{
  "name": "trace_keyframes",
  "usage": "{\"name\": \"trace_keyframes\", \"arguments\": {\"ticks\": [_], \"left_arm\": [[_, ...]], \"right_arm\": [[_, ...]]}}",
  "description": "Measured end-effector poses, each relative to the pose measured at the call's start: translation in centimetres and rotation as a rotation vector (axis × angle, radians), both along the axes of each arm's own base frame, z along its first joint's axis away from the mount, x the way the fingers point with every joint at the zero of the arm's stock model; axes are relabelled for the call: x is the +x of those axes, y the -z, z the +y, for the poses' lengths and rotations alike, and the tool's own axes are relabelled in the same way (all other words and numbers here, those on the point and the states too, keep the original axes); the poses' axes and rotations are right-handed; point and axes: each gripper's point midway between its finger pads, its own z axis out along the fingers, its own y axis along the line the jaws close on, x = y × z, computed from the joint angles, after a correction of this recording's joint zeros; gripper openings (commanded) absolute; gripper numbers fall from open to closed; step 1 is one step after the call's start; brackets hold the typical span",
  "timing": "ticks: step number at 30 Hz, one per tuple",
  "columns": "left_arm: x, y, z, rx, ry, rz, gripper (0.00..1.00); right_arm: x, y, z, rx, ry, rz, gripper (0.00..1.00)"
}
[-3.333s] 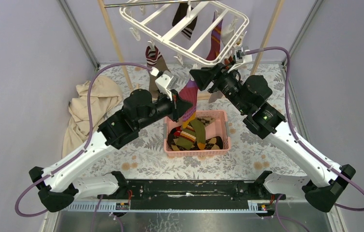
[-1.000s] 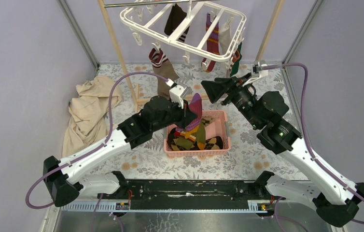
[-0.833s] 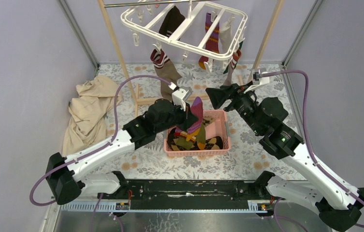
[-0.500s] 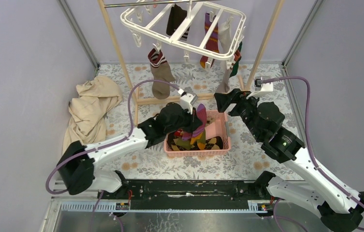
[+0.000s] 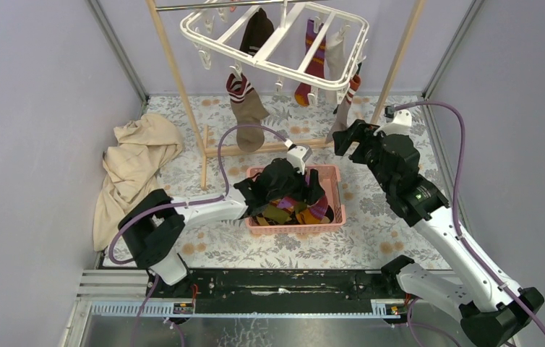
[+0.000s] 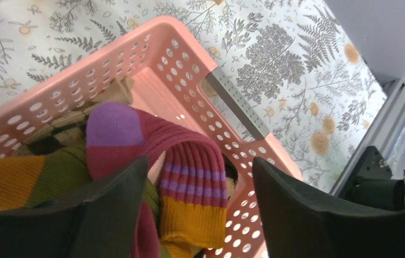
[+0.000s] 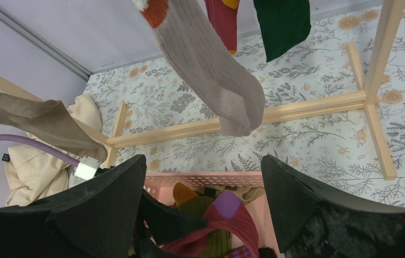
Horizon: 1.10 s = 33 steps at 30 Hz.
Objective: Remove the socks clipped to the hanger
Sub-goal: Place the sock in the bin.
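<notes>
Now let go and spread wide: left gripper (image 6: pixel 197 177) over striped sock (image 6: pixel 136 131) in pink basket (image 6: pixel 152 37); right gripper (image 7: pixel 200 172) wide too, below gray sock (image 7: pixel 211 70).

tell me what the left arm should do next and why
Probably lift the left gripper straight up out of the pink basket. Its jaws stand open, the purple-striped sock lies in the basket between them, and others such as the brown sock hang on the hanger, not yet removed.
</notes>
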Motion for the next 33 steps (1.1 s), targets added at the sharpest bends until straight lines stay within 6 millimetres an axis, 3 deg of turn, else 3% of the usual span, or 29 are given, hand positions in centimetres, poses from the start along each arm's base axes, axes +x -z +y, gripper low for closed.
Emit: {"name": "trace_keyframes", "arguments": {"ticks": [2,8,14,23,26,31,33], "left_arm": [[0.2,-0.3,-0.2,-0.008,-0.005,-0.005,0.99],[0.5,-2.2,0.0,-0.034,-0.022,-0.034,0.99],[0.2,-6.8,1.1,-0.098,-0.049,-0.097,0.99],[-1.1,-12.4,3.5,-0.163,-0.09,-0.163,0.99],[-1.6,-13.8,4.5,-0.181,-0.104,-0.177,0.99],[-2.2,-14.7,5.5,-0.188,-0.117,-0.187,0.99],[-2.5,-14.8,5.8,-0.186,-0.116,-0.185,0.99]], "right_arm": [[0.2,0.0,-0.4,0.003,0.004,0.001,0.87],[0.8,-0.4,-1.1,0.017,0.013,-0.013,0.87],[2.1,-0.3,-0.9,0.031,0.006,-0.027,0.87],[5.7,2.2,0.5,0.045,-0.004,0.006,0.83],[6.8,3.2,1.1,0.05,-0.006,0.021,0.74],[7.7,4.2,1.4,0.054,-0.001,0.036,0.33],[7.8,3.9,1.5,0.061,-0.001,0.027,0.23]]}}
